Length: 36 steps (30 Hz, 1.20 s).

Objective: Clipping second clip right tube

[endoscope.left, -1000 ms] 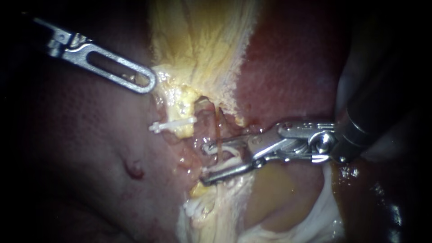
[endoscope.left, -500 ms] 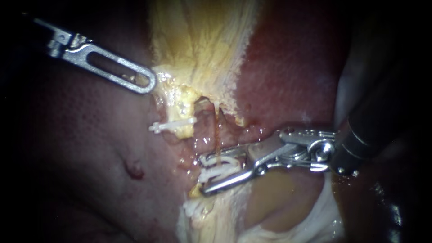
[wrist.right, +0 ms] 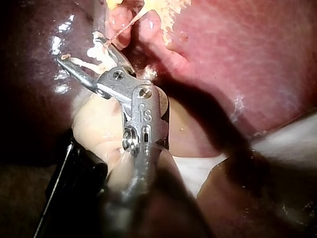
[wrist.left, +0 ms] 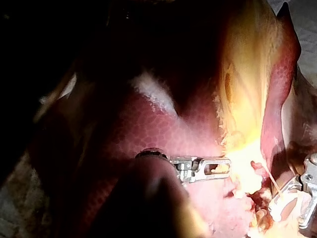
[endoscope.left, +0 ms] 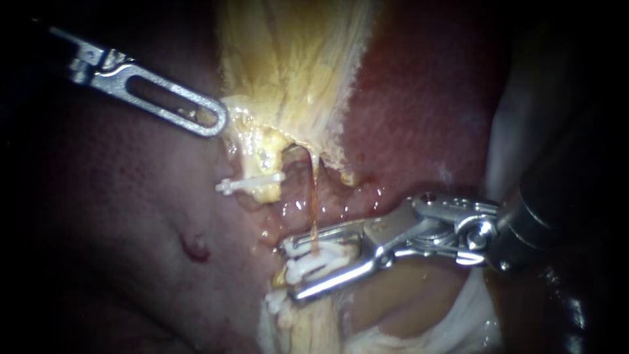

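Toward six o'clock of the endoscope view, my right instrument (endoscope.left: 290,270) held its jaws apart, both bearing on a white clip (endoscope.left: 318,261) that straddled the thin right tube (endoscope.left: 313,210) running down from twelve. At ten o'clock my left instrument (endoscope.left: 213,118) was clamped on yellow tissue (endoscope.left: 288,78). I judged the clip positioned but unfired; next called for a full, square squeeze.

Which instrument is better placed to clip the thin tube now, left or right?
Right. My right instrument holds a white clip between its jaws, right at the thin tube. My left instrument is up by the yellow tissue, away from that tube, with no clip showing.
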Each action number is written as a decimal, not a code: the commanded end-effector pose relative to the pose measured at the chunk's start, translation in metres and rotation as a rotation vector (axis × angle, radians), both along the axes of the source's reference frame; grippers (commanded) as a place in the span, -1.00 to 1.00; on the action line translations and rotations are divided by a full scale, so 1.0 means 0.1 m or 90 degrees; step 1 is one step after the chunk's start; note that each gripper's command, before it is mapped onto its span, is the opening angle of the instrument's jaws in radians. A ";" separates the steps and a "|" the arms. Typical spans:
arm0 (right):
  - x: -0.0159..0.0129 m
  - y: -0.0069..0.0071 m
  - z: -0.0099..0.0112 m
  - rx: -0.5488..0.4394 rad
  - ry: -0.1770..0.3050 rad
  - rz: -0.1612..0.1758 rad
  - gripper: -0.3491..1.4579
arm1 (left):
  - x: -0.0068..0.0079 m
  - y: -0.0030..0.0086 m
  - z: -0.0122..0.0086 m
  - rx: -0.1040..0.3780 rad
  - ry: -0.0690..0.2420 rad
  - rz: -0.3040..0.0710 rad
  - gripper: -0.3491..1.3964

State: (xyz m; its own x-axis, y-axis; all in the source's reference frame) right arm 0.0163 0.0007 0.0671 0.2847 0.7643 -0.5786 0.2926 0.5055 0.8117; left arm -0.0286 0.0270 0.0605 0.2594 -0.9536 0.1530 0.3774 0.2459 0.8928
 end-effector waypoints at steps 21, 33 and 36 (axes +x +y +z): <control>-0.018 0.010 0.009 0.009 -0.004 0.000 -0.79 | 0.000 0.000 0.000 0.000 0.000 0.000 -1.00; -0.024 0.008 0.008 0.060 -0.020 -0.021 -1.00 | 0.000 0.000 0.000 0.000 0.000 0.000 -1.00; -0.024 0.008 0.008 0.058 -0.025 -0.024 -1.00 | 0.000 0.000 0.000 0.000 0.000 0.000 -1.00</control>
